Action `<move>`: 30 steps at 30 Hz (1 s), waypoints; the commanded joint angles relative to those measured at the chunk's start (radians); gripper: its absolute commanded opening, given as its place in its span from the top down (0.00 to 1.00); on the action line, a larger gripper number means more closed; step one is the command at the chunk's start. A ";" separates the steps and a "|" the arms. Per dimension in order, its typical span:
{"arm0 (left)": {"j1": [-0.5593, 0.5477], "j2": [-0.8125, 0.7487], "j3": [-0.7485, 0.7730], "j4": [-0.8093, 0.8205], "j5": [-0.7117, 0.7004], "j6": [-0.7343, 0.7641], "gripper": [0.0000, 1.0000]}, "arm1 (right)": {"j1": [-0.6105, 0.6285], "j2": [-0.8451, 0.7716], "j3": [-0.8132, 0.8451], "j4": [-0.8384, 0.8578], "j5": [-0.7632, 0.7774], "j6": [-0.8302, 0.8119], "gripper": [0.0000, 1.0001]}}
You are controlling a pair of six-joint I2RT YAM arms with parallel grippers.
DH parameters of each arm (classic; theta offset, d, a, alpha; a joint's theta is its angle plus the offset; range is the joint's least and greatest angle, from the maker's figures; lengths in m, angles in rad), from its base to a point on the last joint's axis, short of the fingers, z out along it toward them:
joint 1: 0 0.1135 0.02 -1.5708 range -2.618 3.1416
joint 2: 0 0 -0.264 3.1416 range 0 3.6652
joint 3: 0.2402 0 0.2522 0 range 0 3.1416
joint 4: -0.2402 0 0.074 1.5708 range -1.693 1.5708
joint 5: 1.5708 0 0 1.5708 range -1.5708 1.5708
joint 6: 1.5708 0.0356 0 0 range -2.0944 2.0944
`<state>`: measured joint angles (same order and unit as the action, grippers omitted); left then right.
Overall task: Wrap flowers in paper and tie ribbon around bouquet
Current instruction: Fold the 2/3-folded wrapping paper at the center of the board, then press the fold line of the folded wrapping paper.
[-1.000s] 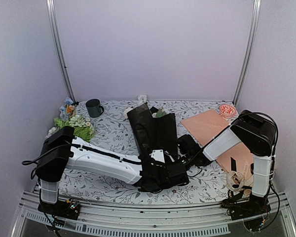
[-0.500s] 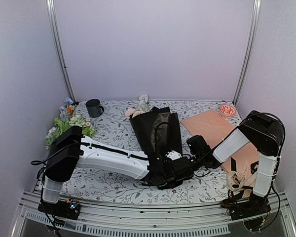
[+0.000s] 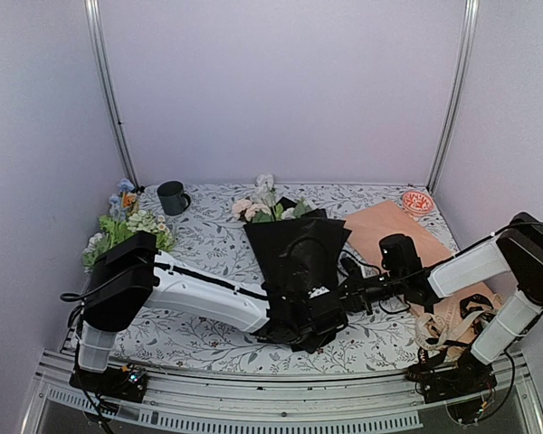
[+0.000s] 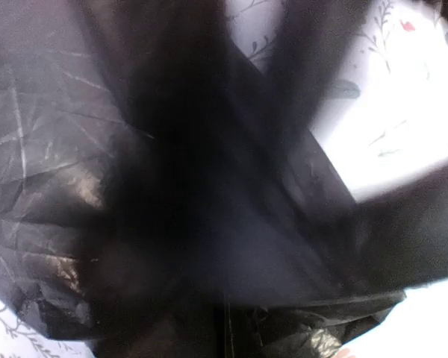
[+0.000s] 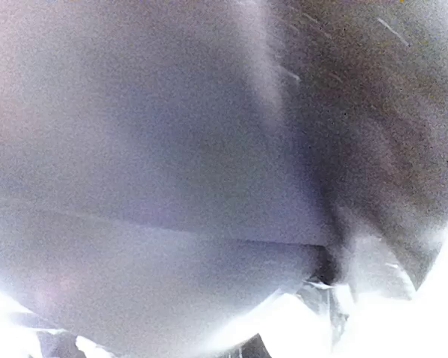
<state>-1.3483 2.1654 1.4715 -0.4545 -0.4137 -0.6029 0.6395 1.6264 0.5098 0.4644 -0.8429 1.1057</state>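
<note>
The bouquet lies mid-table: black paper (image 3: 299,253) folded into a cone, with pink and white flowers (image 3: 262,206) sticking out of its far end. At the cone's near, narrow end sits my left gripper (image 3: 313,316), shut on the paper. My right gripper (image 3: 347,287) reaches in low from the right and is shut on the paper's right edge. Crinkled black paper (image 4: 52,149) fills the left wrist view and hides the fingers. The right wrist view is a blur of paper (image 5: 373,134) close to the lens. The cream ribbon (image 3: 442,330) lies heaped by the right arm's base.
A peach-tan sheet (image 3: 389,231) lies right of the cone, with a small red dish (image 3: 417,201) behind it. A dark mug (image 3: 173,196) stands at the back left, and a leftover mixed bunch (image 3: 127,226) lies near the left wall.
The black paper has spread wider and the blooms have come into view at its far end. My right arm has lifted its gripper and stretched out rightward. The left gripper has shifted slightly right.
</note>
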 commanded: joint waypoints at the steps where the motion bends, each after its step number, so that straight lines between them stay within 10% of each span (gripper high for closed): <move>1: 0.017 0.063 -0.053 -0.084 0.112 0.060 1.00 | -0.011 -0.066 0.019 0.064 0.007 0.005 1.00; 7: 0.018 0.066 -0.050 -0.077 0.113 0.098 1.00 | -0.096 -0.161 -0.019 -0.049 0.014 -0.059 0.91; 18: 0.019 0.055 -0.071 -0.078 0.136 0.170 1.00 | -0.203 -0.089 0.221 -0.409 0.036 -0.513 0.04; 25: 0.020 0.036 -0.092 -0.082 0.144 0.206 1.00 | -0.200 0.065 0.317 -0.372 0.029 -0.504 0.18; 30: 0.020 0.018 -0.103 -0.102 0.141 0.243 1.00 | -0.191 0.103 0.332 -0.287 -0.022 -0.495 0.73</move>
<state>-1.3338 2.1433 1.4296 -0.4023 -0.3744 -0.4110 0.4442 1.7027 0.8112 0.0986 -0.8104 0.6201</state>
